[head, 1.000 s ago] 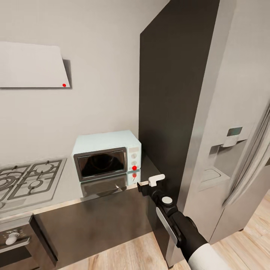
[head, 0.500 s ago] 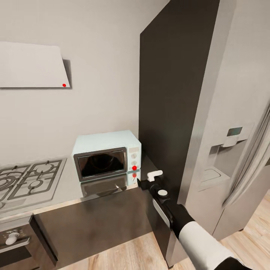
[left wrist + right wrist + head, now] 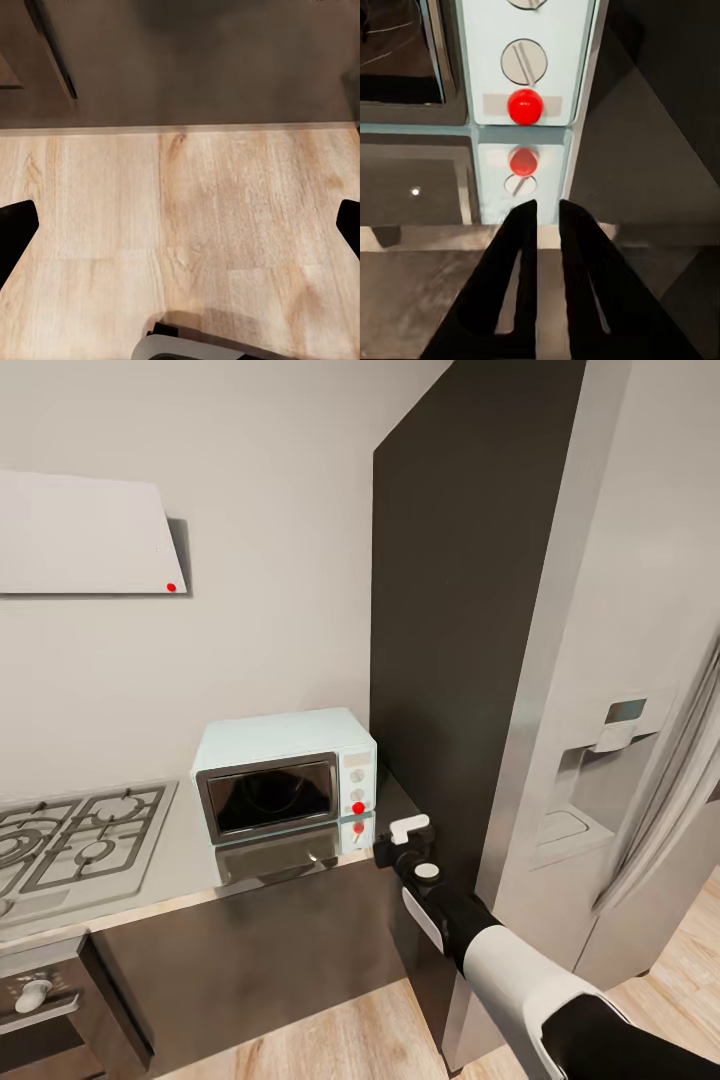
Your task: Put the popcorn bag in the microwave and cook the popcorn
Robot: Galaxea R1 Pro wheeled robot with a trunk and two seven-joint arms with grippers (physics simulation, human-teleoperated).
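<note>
The pale mint-blue microwave [image 3: 285,773] stands on the shiny grey countertop [image 3: 180,865] with its dark glass door closed. The popcorn bag is hidden from view. My right gripper [image 3: 381,849] hovers at the counter's front right corner, just below and in front of the microwave's red dot [image 3: 358,807]. In the right wrist view the right gripper [image 3: 547,212] is nearly shut with nothing between its fingers. Its tips point at the red dot [image 3: 525,106], which sits under a round knob [image 3: 523,61]. My left gripper [image 3: 180,225] is open over the wood floor.
A tall dark panel [image 3: 450,610] and the steel fridge [image 3: 620,710] stand right of the microwave, close to my right arm. The gas hob [image 3: 70,845] lies to the left, under the grey range hood [image 3: 80,535]. A built-in oven [image 3: 40,1000] sits below the hob.
My right arm has reached forward. Its gripper has risen from the counter's edge and moved closer to the microwave's red dot. The microwave has not moved.
</note>
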